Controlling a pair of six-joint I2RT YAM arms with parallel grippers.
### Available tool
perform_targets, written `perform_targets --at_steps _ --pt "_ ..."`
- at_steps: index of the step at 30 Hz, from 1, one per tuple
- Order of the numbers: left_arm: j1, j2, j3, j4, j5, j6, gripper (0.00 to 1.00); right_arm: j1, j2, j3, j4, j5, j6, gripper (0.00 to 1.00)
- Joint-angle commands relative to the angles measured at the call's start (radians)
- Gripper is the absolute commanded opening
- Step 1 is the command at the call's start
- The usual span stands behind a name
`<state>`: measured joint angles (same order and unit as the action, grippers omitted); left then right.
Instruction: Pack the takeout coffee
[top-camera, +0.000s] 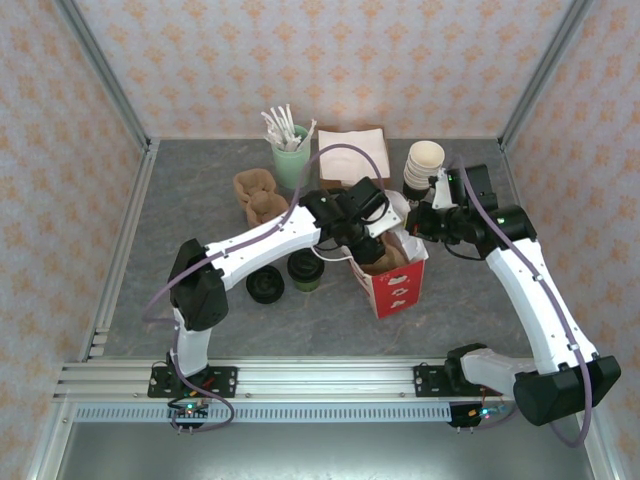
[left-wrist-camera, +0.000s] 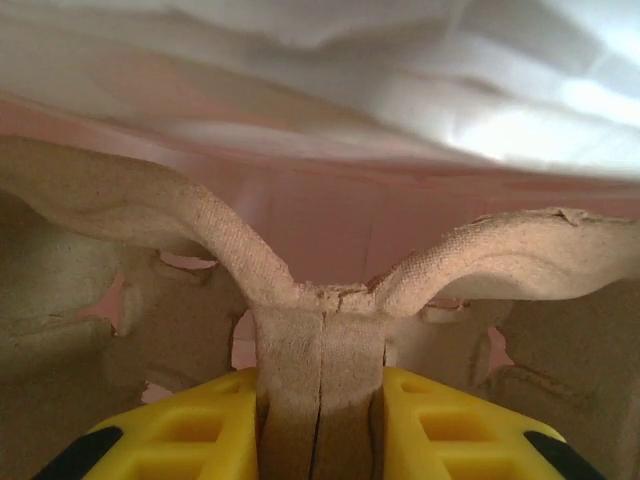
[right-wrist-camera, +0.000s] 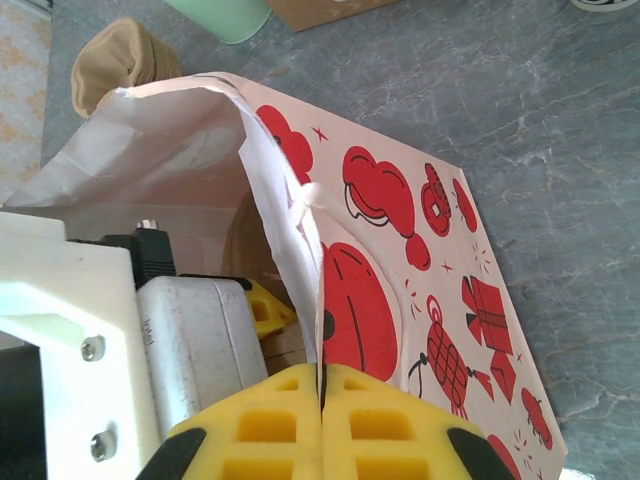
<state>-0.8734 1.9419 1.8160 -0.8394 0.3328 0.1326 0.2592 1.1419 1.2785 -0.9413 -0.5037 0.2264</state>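
1. Hard to read in the left wrist view: blurred white mass (left-wrist-camera: 400, 90) across the top, not identifiable. Behind it, pink inner wall of the paper bag (left-wrist-camera: 330, 215).
2. Left gripper (left-wrist-camera: 320, 440): jaws pinching the upright centre rib of a pulp cup carrier (left-wrist-camera: 320, 340), down inside the bag. Carrier pockets cut off at both frame edges.
3. Right gripper (right-wrist-camera: 322, 400): jaws pressed together on the bag's rim, thin paper edge caught between them.
4. From above: bag upright on the grey table (top-camera: 200, 330), its mouth largely covered by the left gripper.
5. Takeout coffee (top-camera: 306, 270): standing on the table outside the bag, to its left, partly tucked under the left arm (top-camera: 265, 240). Clear of both sets of jaws, nearer the left pair. Top looks dark; lid not confirmable.
6. Black round item (top-camera: 265, 285) just beside it on the left; lid or lidded cup, cannot tell.
7. At the back of the table: second pulp carrier (top-camera: 260, 195), mint-green cup (top-camera: 290, 160) of white stirrers, stack of nested cups (top-camera: 423, 165) behind the right gripper.
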Motion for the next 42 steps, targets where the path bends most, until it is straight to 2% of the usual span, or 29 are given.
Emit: perform_targets --at_steps 1,23,42 --pt "-0.010 0.016 -0.005 -0.009 0.003 0.032 0.29 0.006 0.001 0.035 -0.029 0.036 -0.020 0.00" --pt "-0.024 0.090 0.065 -0.091 -0.033 0.065 0.32 0.006 -0.006 0.017 0.017 -0.015 -0.003 0.00" --pt "-0.038 0.158 0.098 -0.070 -0.058 0.052 0.32 0.008 -0.019 -0.005 0.041 -0.029 0.020 0.00"
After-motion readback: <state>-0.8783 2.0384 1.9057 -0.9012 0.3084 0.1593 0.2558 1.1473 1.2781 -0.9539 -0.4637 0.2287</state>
